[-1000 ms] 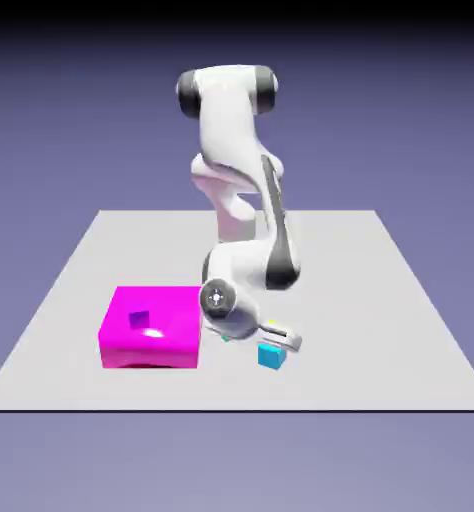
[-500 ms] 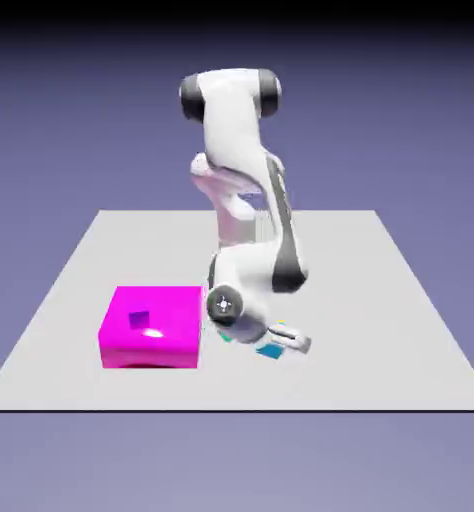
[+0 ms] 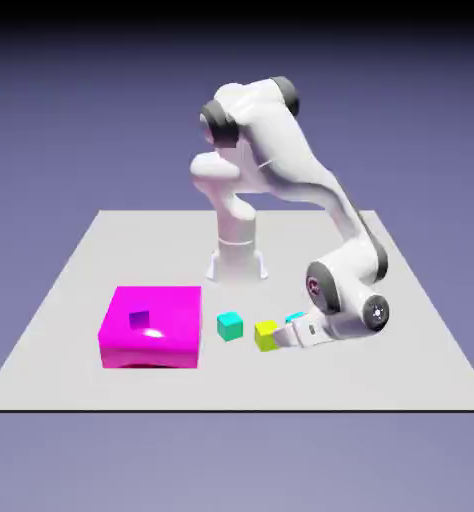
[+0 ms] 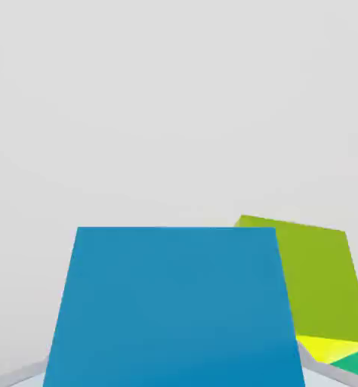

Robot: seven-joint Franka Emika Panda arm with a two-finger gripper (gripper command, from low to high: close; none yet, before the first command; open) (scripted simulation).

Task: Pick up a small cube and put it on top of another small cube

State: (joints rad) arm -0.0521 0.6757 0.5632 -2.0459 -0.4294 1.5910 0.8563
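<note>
Swung toward the exterior view's right, the claw (image 3: 290,337) now grips the blue cube (image 4: 174,306) beside the yellow cube (image 3: 267,336); it looks light and stiff, best pinched mid-face, though table contact is unclear.

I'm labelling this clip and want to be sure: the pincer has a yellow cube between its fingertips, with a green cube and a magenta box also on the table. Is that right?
Not quite: the hand view shows a blue cube between the fingertips of the pincer, not a yellow one. The rest stands.
</note>
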